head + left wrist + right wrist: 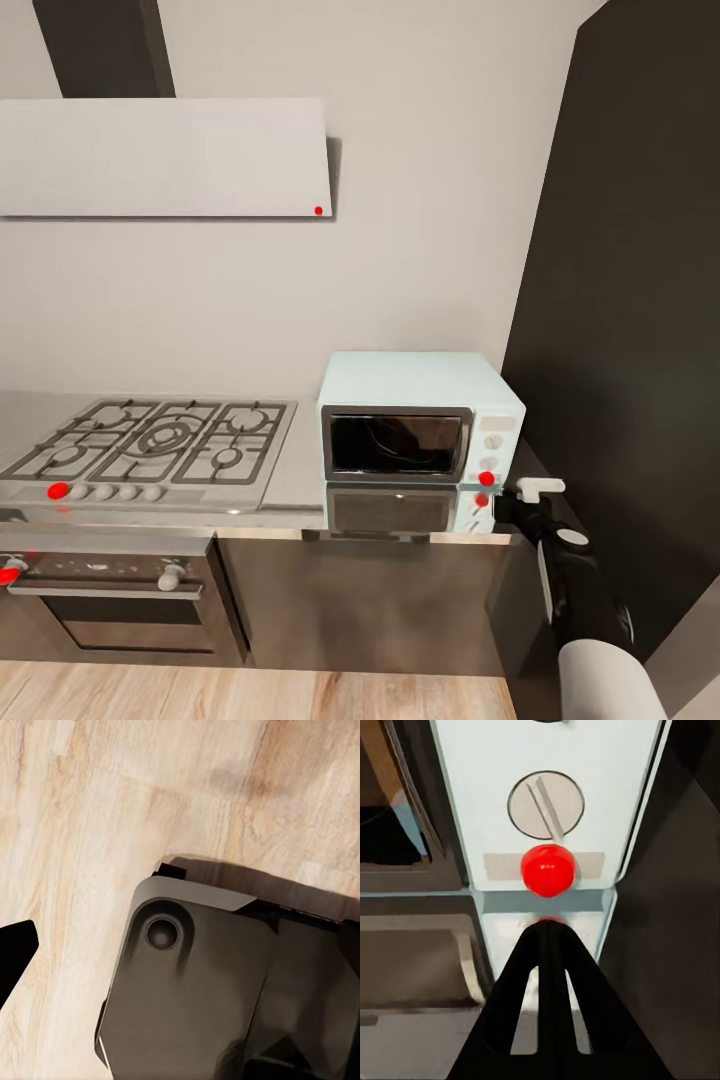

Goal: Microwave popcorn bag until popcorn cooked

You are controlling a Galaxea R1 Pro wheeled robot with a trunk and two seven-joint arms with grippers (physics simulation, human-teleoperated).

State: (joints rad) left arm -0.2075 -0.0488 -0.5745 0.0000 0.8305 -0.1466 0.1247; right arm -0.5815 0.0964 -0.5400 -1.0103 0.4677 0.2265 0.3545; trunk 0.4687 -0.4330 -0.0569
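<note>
— Where was the microwave (420,420) at that moment?

— It sat on the steel counter (300,495), against the wall, just to the right of the gas hob (150,445) and just beside the tall dark cabinet (630,300). Its dark glass door was closed, and the counter's shine mirrored its front.

— And the right pincer (522,505)?

— It was held at the counter's front edge, below the microwave's white side panel. In the right wrist view the right pincer (547,937) had its two dark fingers pressed together into one point, nothing between them, and the tip was aimed just under the red dot (547,869) on the panel. A round knob (546,805) sat directly above that dot. I couldn't tell whether the tip touched the panel.

— The left pincer (11,956)?

— In the left wrist view, two black fingertips showed wide apart at the side edges of the picture, so it was open. Beyond it were the wooden floor (90,817) and a grey part of the robot's own body (195,982).

— Did you see the popcorn bag?

— I couldn't say where it was; the microwave's glass was too dark to read anything inside.

— Anything else?

— A steel oven (110,600) under the hob, and a pale range hood (165,157) on the wall, with a small red dot at its corner.
</note>
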